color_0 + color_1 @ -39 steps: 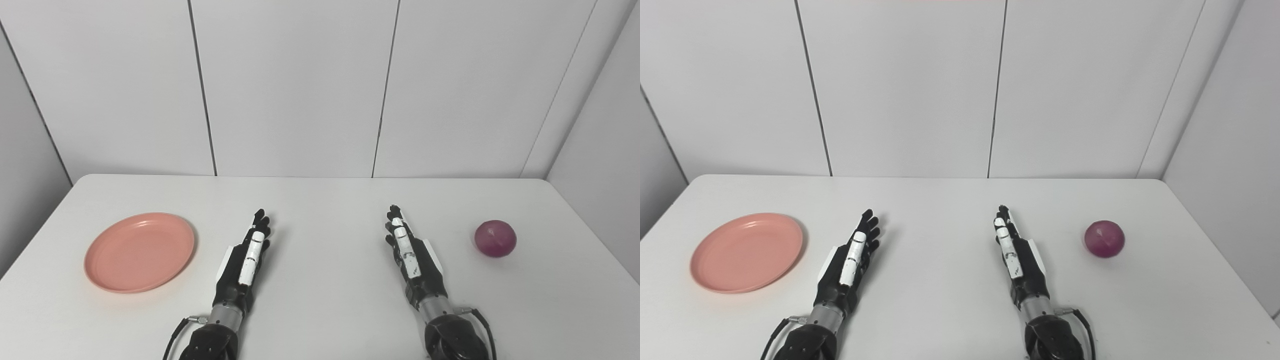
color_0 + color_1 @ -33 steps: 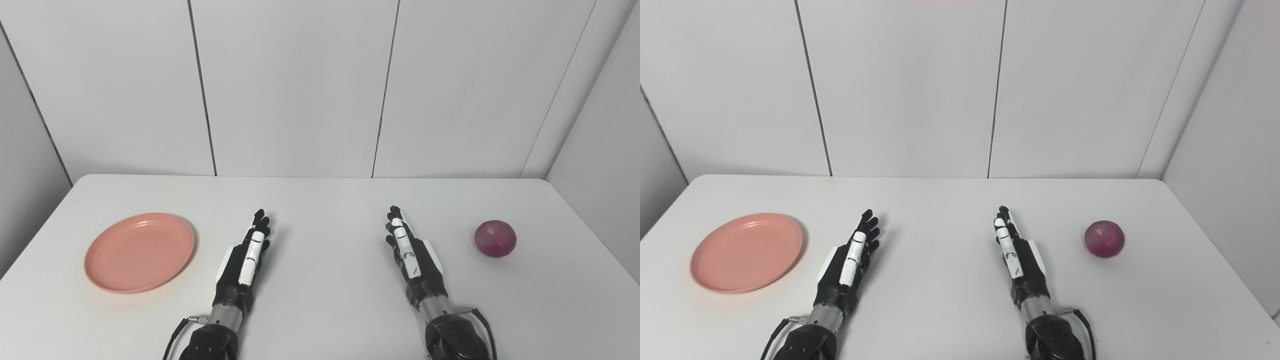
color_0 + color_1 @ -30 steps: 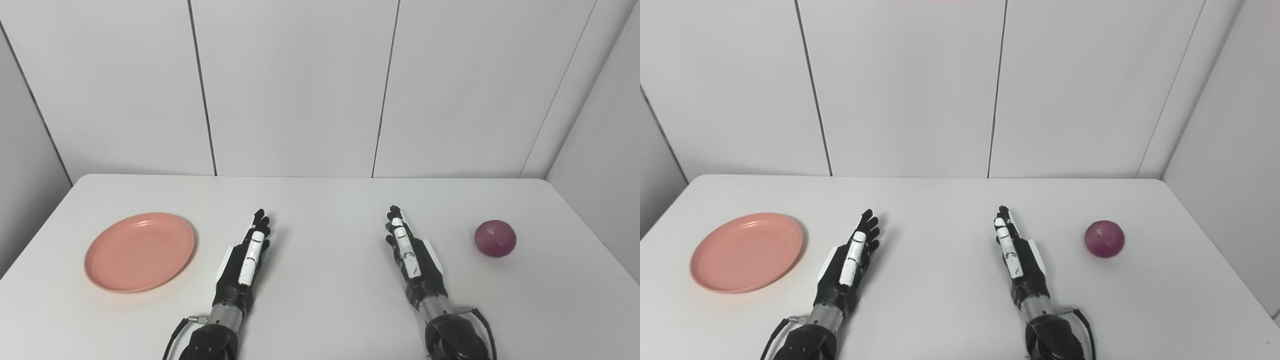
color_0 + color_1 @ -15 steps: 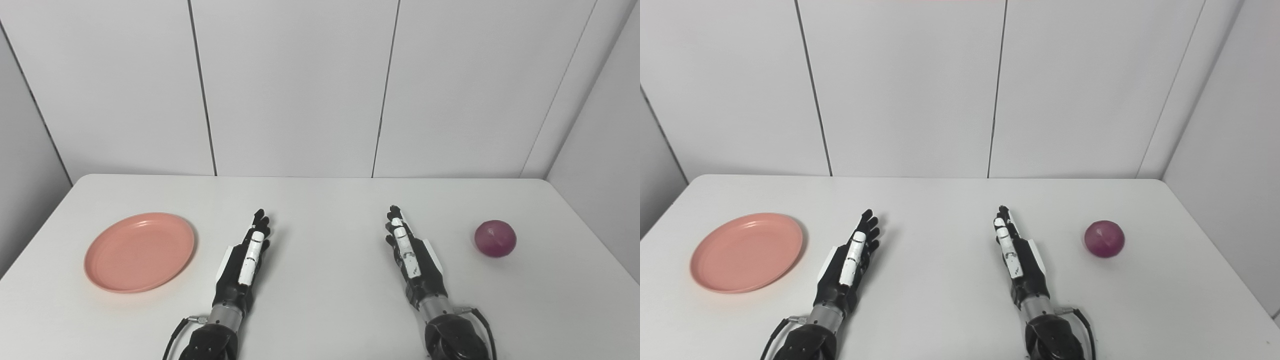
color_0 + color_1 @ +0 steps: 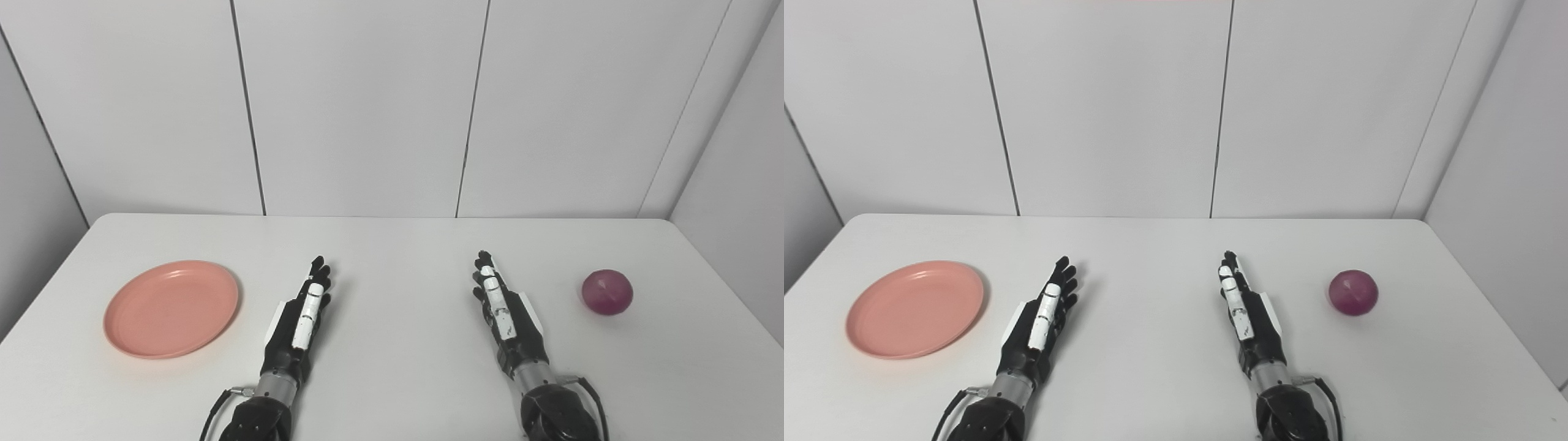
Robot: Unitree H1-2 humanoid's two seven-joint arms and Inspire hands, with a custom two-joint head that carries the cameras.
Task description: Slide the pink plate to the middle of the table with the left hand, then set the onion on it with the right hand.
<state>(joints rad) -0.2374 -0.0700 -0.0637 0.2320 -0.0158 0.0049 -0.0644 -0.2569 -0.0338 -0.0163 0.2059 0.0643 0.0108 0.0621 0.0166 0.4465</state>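
Pink plate (image 5: 171, 308) beside left hand (image 5: 299, 320).

Both forearms run out of the bottom edge of the frame, so nothing above the wrists shows. The left hand (image 5: 297, 318) and right hand (image 5: 505, 312) lie edge-on, fingers (image 5: 318, 272) stretched away from me and stacked one behind another; the palms and whether the undersides touch the worktop (image 5: 398, 245) cannot be made out. The worktop's near edge is cut off at the bottom, and its lower left and lower right corners fall outside the picture. The underside of the onion (image 5: 606, 292) and the base of the pink plate (image 5: 171, 308) are hidden from here.
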